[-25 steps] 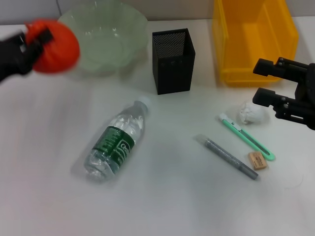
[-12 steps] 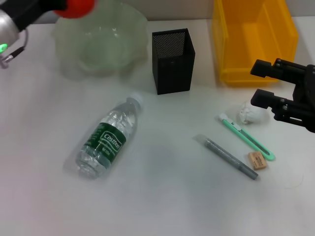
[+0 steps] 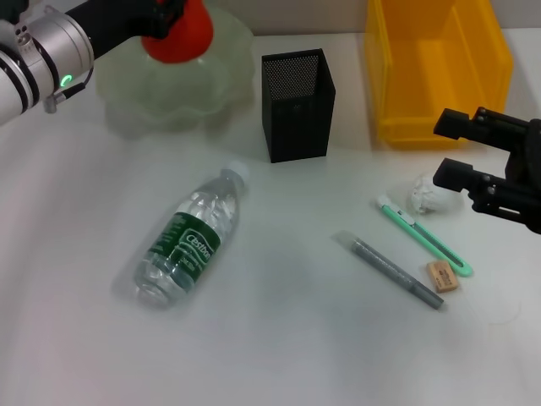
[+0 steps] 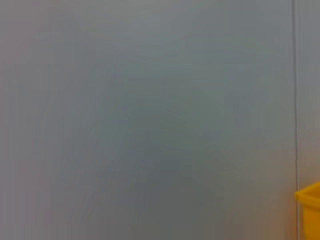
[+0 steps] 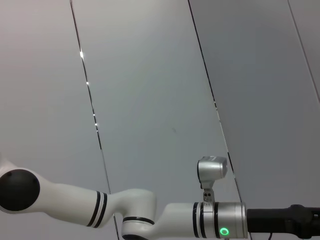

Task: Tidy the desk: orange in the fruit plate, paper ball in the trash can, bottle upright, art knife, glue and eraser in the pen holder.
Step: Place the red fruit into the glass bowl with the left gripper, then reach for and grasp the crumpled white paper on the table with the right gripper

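Note:
My left gripper [image 3: 169, 17] is shut on the orange [image 3: 179, 35] and holds it over the pale green fruit plate [image 3: 215, 85] at the back left. A clear bottle [image 3: 190, 238] with a green label lies on its side mid-table. The black mesh pen holder [image 3: 297, 103] stands behind it. A white paper ball [image 3: 427, 196], a green art knife [image 3: 425, 236], a grey glue stick [image 3: 397, 271] and a tan eraser [image 3: 442, 276] lie at the right. My right gripper [image 3: 448, 148] is open, hovering beside the paper ball.
A yellow bin [image 3: 435, 63] stands at the back right; its corner shows in the left wrist view [image 4: 310, 210]. The right wrist view shows only a wall and the left arm [image 5: 150, 215].
My left gripper has carried the orange from the far left rightward, to above the fruit plate. The bottle has shifted slightly. The right arm has barely moved.

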Robot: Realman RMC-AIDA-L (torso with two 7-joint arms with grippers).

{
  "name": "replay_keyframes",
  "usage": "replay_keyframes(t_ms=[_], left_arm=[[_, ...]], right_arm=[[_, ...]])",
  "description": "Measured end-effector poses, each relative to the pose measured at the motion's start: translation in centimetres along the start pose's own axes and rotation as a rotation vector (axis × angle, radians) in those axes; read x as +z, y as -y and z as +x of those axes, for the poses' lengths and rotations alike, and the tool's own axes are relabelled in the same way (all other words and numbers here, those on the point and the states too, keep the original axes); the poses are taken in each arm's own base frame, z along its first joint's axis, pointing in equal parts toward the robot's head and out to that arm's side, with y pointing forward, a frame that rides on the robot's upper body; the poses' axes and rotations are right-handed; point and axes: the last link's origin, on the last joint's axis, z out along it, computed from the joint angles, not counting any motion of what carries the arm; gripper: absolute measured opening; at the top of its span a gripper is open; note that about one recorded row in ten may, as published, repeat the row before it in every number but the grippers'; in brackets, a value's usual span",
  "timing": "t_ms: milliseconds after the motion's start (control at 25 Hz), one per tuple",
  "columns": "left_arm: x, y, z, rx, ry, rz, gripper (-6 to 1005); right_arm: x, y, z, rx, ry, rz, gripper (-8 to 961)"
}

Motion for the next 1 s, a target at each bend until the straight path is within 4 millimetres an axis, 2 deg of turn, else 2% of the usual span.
replay_keyframes(t_ms=[160, 240, 360, 440, 520, 560, 600, 680, 800, 840, 1000], left_arm=[[-0.5, -0.5, 0.0, -0.020, -0.037, -0.038, 330], [-1.2, -0.8, 0.0, -0.048, -0.076, -0.065, 580], [-2.0, -1.1, 0.1, -0.076, -0.124, -0.097, 619], [-3.6, -1.7, -0.3, -0.128, -0.170, -0.158, 645], [-3.6, -1.7, -0.3, -0.128, -0.170, -0.158, 671], [-5.2, -2.4, -1.1, -0.163, -0.194, -0.207, 684], [-5.2, -2.4, -1.1, -0.163, -0.194, -0.207, 679], [-7.5, -3.9, -3.1, -0.212, -0.196, -0.265, 670], [-7.5, -3.9, -3.1, -0.212, -0.196, -0.265, 670], [-8.3, -5.1, -4.3, -0.261, -0.191, -0.299, 670], [-8.3, -5.7, -4.5, -0.279, -0.188, -0.311, 669]], right_arm=[[0.0, 0.1, 0.1, 0.001, -0.002, 0.010, 658], [0.0, 0.2, 0.2, 0.005, -0.003, 0.019, 658], [0.1, 0.3, 0.3, 0.010, -0.002, 0.034, 657], [0.1, 0.5, 0.3, 0.021, 0.006, 0.059, 657], [-0.2, 1.0, 0.1, 0.048, 0.011, 0.101, 657], [-0.3, 1.3, -0.1, 0.072, 0.009, 0.125, 657], [-0.5, 1.7, -0.4, 0.098, 0.000, 0.151, 657], [-1.0, 2.5, -1.3, 0.168, -0.040, 0.204, 656], [-1.3, 3.8, -3.2, 0.280, -0.167, 0.315, 656], [-1.2, 4.0, -3.7, 0.302, -0.205, 0.344, 656], [-0.4, 4.8, -6.2, 0.440, -0.367, 0.492, 656]])
